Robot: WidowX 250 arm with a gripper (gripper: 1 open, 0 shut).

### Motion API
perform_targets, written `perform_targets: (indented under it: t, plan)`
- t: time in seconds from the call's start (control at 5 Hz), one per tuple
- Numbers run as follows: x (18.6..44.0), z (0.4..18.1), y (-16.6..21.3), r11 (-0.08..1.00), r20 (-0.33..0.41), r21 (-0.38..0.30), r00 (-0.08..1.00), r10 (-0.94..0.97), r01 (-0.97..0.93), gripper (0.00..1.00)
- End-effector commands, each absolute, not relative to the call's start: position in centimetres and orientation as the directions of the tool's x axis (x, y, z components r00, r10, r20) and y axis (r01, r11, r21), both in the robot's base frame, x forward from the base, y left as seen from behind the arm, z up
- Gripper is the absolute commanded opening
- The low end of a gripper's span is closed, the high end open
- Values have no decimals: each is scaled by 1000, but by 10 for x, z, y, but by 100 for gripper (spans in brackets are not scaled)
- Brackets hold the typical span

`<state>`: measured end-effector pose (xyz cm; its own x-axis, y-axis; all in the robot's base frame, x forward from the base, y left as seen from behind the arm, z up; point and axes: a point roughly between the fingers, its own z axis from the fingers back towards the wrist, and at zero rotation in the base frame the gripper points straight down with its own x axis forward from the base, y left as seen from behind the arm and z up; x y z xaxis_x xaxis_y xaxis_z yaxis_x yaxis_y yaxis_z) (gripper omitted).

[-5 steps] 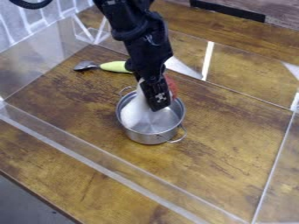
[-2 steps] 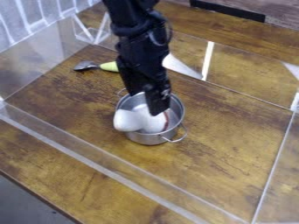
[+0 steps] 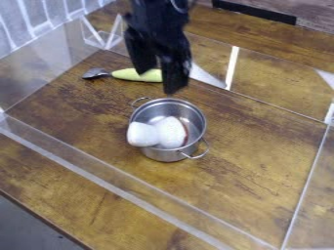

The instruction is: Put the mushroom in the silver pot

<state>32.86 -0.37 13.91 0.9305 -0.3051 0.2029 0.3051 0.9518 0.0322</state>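
The silver pot (image 3: 181, 143) stands near the middle of the wooden table. The mushroom (image 3: 156, 133) lies inside it, white stem toward the left rim, reddish-brown cap toward the right and partly hidden. My gripper (image 3: 159, 72) hangs above and behind the pot, pointing down, open, with nothing between its black fingers. It is clear of the pot and the mushroom.
A utensil with a yellow-green handle and a dark metal head lies behind the pot at the left. Clear plastic walls (image 3: 78, 161) ring the wooden table (image 3: 248, 186). A white reflection shows on the plastic behind the gripper.
The gripper opened and let go of the mushroom, which now rests in the pot. The gripper then rose up and away from the pot.
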Motion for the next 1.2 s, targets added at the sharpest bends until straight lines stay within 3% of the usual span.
perform_targets:
  t: [0.0,0.4,0.8,1.0]
  plan:
    - [323,164,30,976,263,85,941,-215,199,100]
    - [307,156,60,986,286,92,944,-163,143,100]
    - [334,152,76,976,303,102,929,-213,190,100]
    - [341,155,66,988,310,100,940,-140,115,100]
